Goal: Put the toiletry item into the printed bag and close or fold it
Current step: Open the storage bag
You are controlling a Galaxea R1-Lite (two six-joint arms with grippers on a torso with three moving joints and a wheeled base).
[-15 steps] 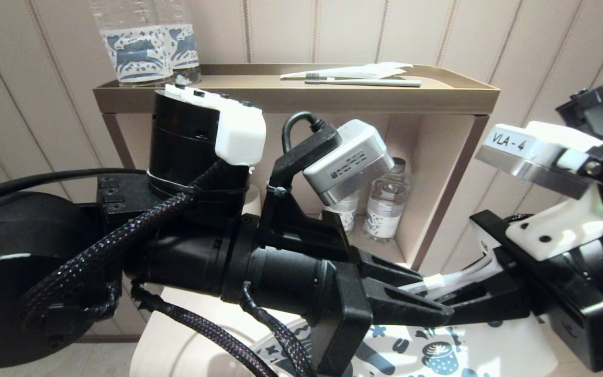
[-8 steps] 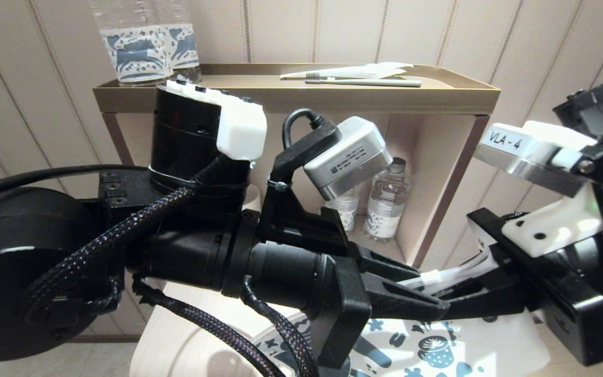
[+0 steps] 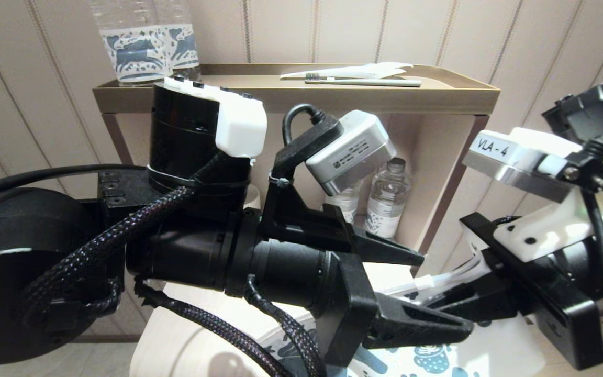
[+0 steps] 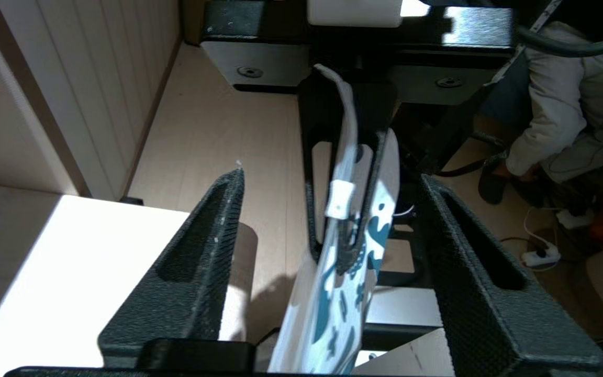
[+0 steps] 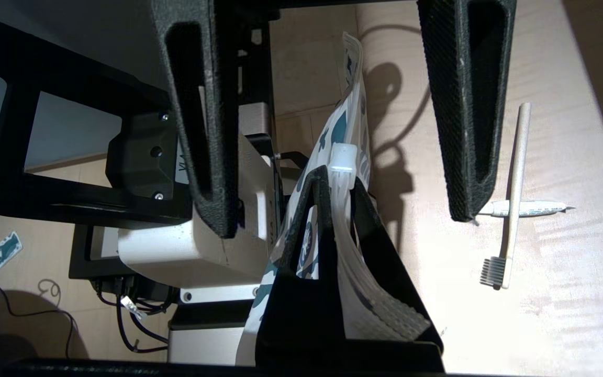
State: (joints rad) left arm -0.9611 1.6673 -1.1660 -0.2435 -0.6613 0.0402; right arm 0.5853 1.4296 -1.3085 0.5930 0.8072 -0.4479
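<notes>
— Where is the printed bag held?

— Lower right of the head view, clamped by the right gripper, fingers pinched on it, presumably so the pouch mouth is steadied.

— And the left gripper?

— Its fingers are spread wide around that bag, nothing gripped; likely so the bag can be taken or folded next.
</notes>
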